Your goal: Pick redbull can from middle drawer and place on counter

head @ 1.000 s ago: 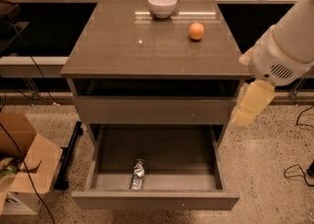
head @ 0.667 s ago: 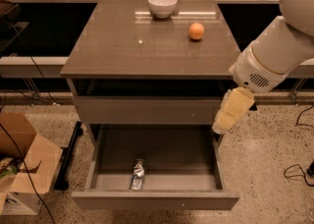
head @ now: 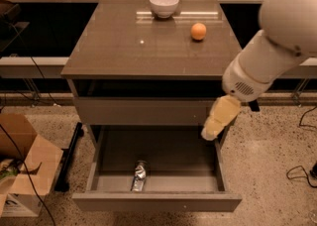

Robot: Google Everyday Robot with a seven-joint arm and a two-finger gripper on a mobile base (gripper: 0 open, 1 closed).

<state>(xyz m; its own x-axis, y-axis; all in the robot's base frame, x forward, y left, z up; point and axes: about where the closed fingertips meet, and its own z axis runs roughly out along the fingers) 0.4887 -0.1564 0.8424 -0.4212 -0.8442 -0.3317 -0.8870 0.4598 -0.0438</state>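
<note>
Over speckled flooring, looking down at a cabinet: finding the redbull can (head: 139, 176) lying on its side toward the near edge of the pulled-out middle drawer (head: 156, 202), slightly left of centre; spotting the gripper (head: 212, 127) hanging over the drawer's far right corner, well apart from the can, its spread impossible to tell; noting the counter (head: 124, 46) carrying a white bowl (head: 164, 5) and an orange (head: 198, 31). Judging the drawer opening done, with reaching, grasping, lifting and placing all remaining.

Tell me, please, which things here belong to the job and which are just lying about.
Job: redbull can in the open middle drawer; counter; gripper over the drawer's right side.
Spare: white bowl and orange on the counter; cardboard box, lower left.
</note>
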